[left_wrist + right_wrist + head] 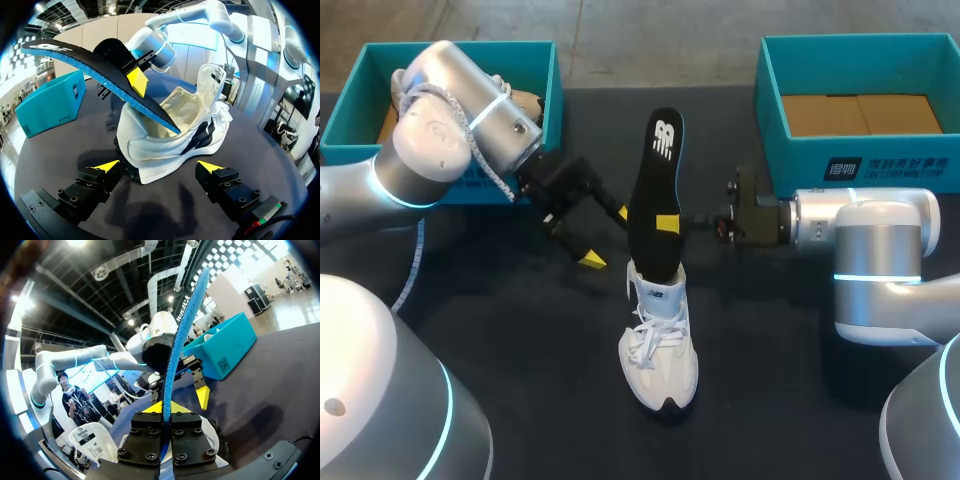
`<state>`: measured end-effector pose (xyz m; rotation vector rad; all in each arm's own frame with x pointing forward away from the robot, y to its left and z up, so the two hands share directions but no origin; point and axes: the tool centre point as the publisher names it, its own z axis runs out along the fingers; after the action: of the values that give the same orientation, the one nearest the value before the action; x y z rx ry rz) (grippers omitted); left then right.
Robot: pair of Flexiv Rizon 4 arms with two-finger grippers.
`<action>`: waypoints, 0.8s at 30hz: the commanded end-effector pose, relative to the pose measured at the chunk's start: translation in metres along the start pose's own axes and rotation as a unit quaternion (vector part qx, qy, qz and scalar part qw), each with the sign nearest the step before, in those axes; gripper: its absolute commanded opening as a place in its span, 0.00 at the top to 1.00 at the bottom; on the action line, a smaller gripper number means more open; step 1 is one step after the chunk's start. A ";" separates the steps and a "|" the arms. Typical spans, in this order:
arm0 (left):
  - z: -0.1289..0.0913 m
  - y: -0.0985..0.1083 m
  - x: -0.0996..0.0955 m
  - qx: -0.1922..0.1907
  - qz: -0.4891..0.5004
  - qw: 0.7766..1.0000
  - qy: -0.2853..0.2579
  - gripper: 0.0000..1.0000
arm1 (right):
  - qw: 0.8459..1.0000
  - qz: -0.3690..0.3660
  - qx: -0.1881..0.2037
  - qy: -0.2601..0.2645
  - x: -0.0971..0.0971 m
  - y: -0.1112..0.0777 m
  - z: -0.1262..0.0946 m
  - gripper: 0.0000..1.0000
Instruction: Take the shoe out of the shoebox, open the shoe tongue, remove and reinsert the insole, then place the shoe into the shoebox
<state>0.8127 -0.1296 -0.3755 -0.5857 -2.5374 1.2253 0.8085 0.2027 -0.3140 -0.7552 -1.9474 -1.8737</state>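
Note:
A white shoe (659, 345) stands on the dark table, toe toward the near edge, its opening up. A black insole with a blue underside (656, 195) rises from the shoe's opening, tilted toward the far side. My right gripper (669, 222) is shut on the insole at its middle; in the right wrist view the yellow tips (164, 407) pinch the blue edge (181, 335). My left gripper (603, 236) stands open just left of the shoe. From the left wrist, the shoe's heel (172, 140) lies ahead of the open gripper (157, 165), and the insole (97, 67) slants out of it.
A teal shoebox (858, 105) with a cardboard floor stands at the far right. Another teal box (545, 75) at the far left holds a second shoe, partly hidden by my left arm. A white cable (415, 262) hangs by the left arm.

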 end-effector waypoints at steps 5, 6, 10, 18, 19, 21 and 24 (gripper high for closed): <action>0.002 -0.004 0.005 -0.014 -0.005 1.000 -0.007 0.00 | 1.000 -0.001 0.002 0.001 0.000 -0.005 0.001 1.00; 0.002 -0.004 0.005 -0.014 -0.006 1.000 -0.006 0.00 | 1.000 -0.001 0.002 0.002 0.000 -0.005 0.001 1.00; 0.003 -0.003 0.004 -0.017 -0.008 1.000 -0.005 0.00 | 1.000 0.000 0.002 0.001 0.001 -0.007 0.000 1.00; 0.004 -0.003 0.003 -0.019 -0.009 1.000 -0.004 0.00 | 1.000 0.003 0.004 0.002 0.000 -0.011 0.000 1.00; 0.004 -0.003 0.003 -0.019 -0.009 1.000 -0.004 0.00 | 1.000 0.004 0.005 0.003 0.000 -0.012 0.000 1.00; 0.004 -0.003 0.003 -0.019 -0.009 1.000 -0.004 0.00 | 1.000 0.004 0.005 0.003 0.000 -0.012 0.000 1.00; 0.004 -0.003 0.003 -0.019 -0.009 1.000 -0.004 0.00 | 1.000 0.005 0.005 0.004 0.001 -0.013 0.000 1.00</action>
<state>0.8075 -0.1316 -0.3753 -0.5665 -2.5703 1.1821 0.8013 0.2013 -0.3219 -0.7529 -1.9429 -1.8577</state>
